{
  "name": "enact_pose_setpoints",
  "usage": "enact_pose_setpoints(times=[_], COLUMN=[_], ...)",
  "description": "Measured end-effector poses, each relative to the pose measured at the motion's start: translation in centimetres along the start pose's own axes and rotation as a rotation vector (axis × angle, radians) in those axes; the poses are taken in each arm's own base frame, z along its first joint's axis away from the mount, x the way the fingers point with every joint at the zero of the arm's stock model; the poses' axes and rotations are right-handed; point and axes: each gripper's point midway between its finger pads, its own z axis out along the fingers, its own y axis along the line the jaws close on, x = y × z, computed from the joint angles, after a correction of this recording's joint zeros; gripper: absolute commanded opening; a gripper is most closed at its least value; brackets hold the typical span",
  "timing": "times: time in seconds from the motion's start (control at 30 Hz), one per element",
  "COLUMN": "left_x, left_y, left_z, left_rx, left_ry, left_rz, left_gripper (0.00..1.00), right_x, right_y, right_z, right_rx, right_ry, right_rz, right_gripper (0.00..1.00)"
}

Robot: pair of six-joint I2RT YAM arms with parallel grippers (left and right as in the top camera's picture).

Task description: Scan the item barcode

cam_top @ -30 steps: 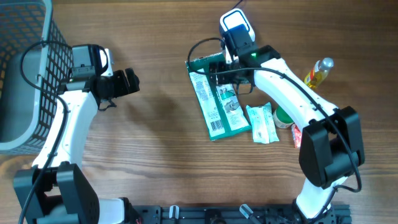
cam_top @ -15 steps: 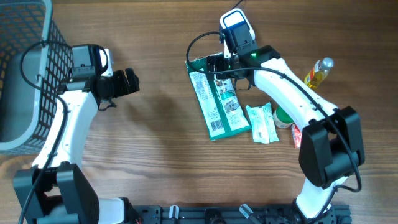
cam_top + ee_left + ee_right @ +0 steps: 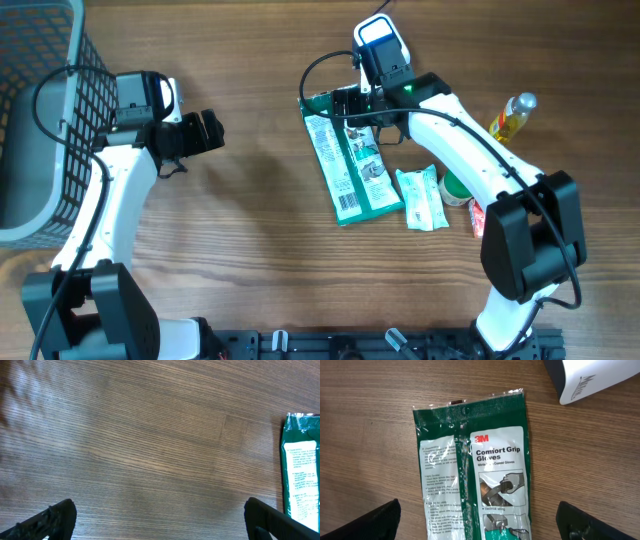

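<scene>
- A grey wire basket [image 3: 30,120] is seen at the far left edge of the wooden counter [image 3: 260,250].
- Just right of the basket, the left gripper [image 3: 210,130] is held over bare wood. Its jaws are spread wide apart and nothing is held between them.
- In the left wrist view, only counter grain is seen between the two dark fingertips [image 3: 50,520]. A strip of the green packet shows at the right edge, well apart from that gripper.
- The task's item, a green 3M glove packet [image 3: 350,165], lies flat near the middle of the counter, slightly right of centre. Its header end points away from the robot, and its printed face with white label panels is turned up.
- The right gripper [image 3: 348,105] is placed over the header end of the packet. Its jaws are wide apart and clamped on nothing.
- In the right wrist view, the packet [image 3: 475,465] is seen between the two fingertips [image 3: 380,520]. They do not touch it.
- A white device [image 3: 585,377] is seen in that view, just beyond the packet's top right corner.
- A white sachet [image 3: 420,197] lies just beside the packet's lower right edge.
- A green round item [image 3: 455,187] and a small red item [image 3: 477,215] are partly hidden by the right arm.
- A yellow bottle [image 3: 512,115] lies furthest right.
</scene>
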Motion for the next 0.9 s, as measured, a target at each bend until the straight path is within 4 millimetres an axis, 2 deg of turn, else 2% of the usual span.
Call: enact_pose_setpoints(times=[0.2,0.27,0.33,0.37,0.47,0.6,0.7,0.77,0.9], left_x=[0.0,0.0,0.0,0.0,0.0,0.0,0.0,0.0,0.0], left_y=[0.0,0.0,0.0,0.0,0.0,0.0,0.0,0.0,0.0], left_z=[0.0,0.0,0.0,0.0,0.0,0.0,0.0,0.0,0.0], left_rx=[0.000,0.000,0.000,0.000,0.000,0.000,0.000,0.000,0.000], left_ry=[0.000,0.000,0.000,0.000,0.000,0.000,0.000,0.000,0.000], left_rz=[0.000,0.000,0.000,0.000,0.000,0.000,0.000,0.000,0.000], left_gripper=[1.00,1.00,1.00,1.00,1.00,1.00,1.00,1.00,1.00], right_x=[-0.1,-0.6,-1.6,-3.0,-5.0,-5.9,-5.6,-5.1,-2.9], right_y=[0.1,0.3,0.7,1.3,2.3,3.1,3.3,3.3,2.8], right_z=[-0.3,-1.6,-3.9,-7.2,-14.3,-24.2,-29.2,-31.8,-35.1], right_rx=[-0.002,-0.011,-0.024,-0.047,-0.094,-0.157,-0.190,-0.206,-0.215], right_ry=[-0.006,-0.034,-0.085,-0.161,-0.316,-0.526,-0.630,-0.681,-0.710], right_rz=[-0.001,-0.002,-0.005,-0.009,-0.017,-0.028,-0.034,-0.036,-0.038], right_gripper=[1.00,1.00,1.00,1.00,1.00,1.00,1.00,1.00,1.00])
